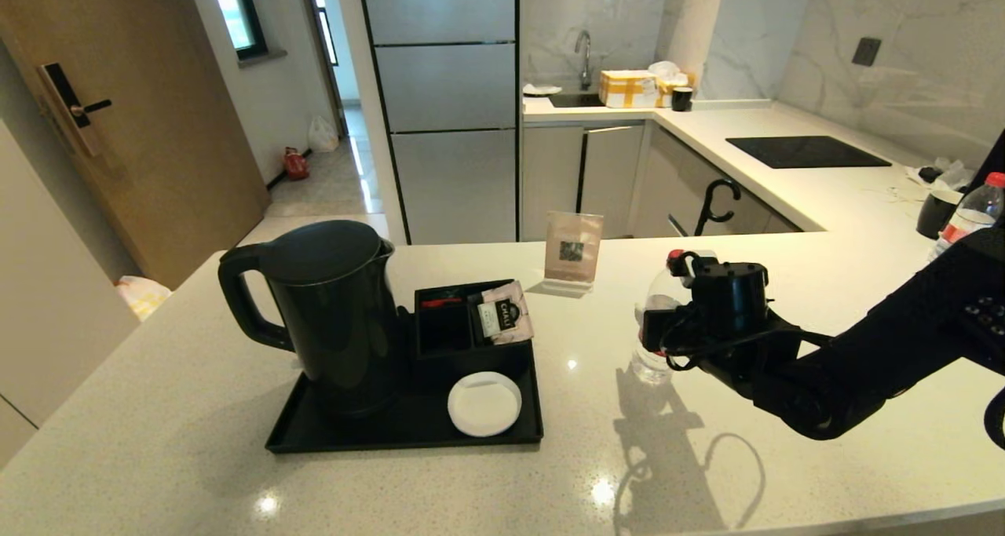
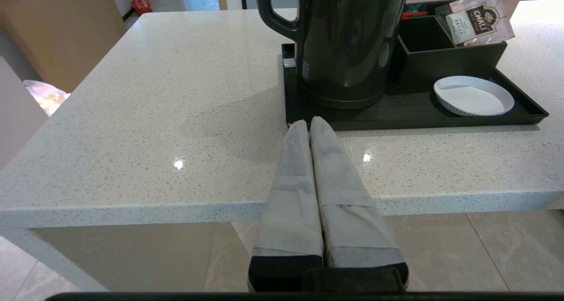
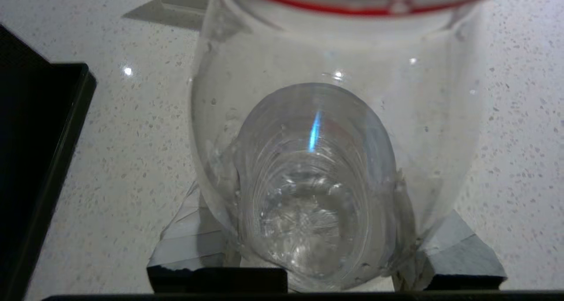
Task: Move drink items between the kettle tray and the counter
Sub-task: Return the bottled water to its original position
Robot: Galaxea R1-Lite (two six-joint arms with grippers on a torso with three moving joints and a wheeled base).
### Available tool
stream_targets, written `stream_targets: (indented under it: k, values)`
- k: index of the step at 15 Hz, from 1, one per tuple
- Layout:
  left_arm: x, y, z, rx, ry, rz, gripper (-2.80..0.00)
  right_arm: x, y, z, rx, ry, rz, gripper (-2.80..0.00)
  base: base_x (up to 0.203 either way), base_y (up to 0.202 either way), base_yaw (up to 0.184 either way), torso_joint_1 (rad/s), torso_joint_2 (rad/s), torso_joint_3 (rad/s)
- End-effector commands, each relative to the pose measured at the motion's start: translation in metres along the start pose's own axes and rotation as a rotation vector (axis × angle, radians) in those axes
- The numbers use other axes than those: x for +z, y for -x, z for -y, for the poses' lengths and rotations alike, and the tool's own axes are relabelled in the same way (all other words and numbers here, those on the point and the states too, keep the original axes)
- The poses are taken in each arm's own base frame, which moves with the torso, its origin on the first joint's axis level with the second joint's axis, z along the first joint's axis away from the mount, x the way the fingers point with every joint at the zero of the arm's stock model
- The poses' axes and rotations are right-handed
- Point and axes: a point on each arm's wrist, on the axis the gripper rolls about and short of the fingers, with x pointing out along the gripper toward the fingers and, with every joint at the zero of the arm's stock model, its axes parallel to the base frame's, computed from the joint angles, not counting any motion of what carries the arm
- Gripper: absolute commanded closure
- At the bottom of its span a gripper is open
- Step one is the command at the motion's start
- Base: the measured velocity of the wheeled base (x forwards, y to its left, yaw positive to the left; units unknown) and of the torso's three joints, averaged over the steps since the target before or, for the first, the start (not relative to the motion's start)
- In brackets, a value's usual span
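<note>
The tall black kettle [image 1: 334, 316] [image 2: 348, 41] stands on the left half of the kettle tray [image 1: 392, 434] [image 2: 396, 116]. To the tray's right, a clear water bottle [image 1: 653, 355] [image 3: 335, 116] with a red cap stands upright on the speckled counter [image 1: 157, 410]. My right gripper [image 1: 659, 328] [image 3: 321, 213] reaches in from the right, and its taped fingers [image 3: 194, 239] press both sides of the bottle's middle. My left gripper [image 2: 308, 122] is shut and empty, hanging at the counter's front edge with its tips close to the tray's near left corner.
On the tray sit a compartment box [image 1: 447, 328] with a sachet [image 1: 506, 312] and a white coaster [image 1: 484, 402]. A card stand [image 1: 573, 253] is behind the bottle. Far right: another bottle [image 1: 973, 210], a black mug [image 1: 938, 213], a cooktop [image 1: 805, 151].
</note>
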Motion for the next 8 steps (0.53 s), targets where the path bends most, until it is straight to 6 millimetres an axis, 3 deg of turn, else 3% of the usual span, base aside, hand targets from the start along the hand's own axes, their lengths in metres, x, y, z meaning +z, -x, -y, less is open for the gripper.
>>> stream_targets:
  k: [1, 4, 6, 8]
  values:
    - [0.000, 0.000, 0.000, 0.000, 0.000, -0.001, 0.00, 0.015, 0.017, -0.006, 0.026, -0.005, 0.038, 0.00, 0.000, 0.000, 0.000, 0.000, 0.00, 0.000]
    - [0.000, 0.000, 0.000, 0.000, 0.000, -0.001, 0.00, 0.045, 0.070, -0.046, 0.157, 0.026, 0.098, 0.00, 0.000, 0.000, 0.000, 0.000, 0.00, 0.000]
    - [0.000, 0.000, 0.000, 0.000, 0.000, -0.001, 0.00, 0.049, 0.099, -0.088, 0.222, 0.068, 0.121, 0.00, 0.000, 0.000, 0.000, 0.000, 0.00, 0.000]
    - [0.000, 0.000, 0.000, 0.000, 0.000, -0.001, 0.00, 0.050, 0.115, -0.114, 0.239, 0.089, 0.144, 0.00, 0.000, 0.000, 0.000, 0.000, 0.00, 0.000]
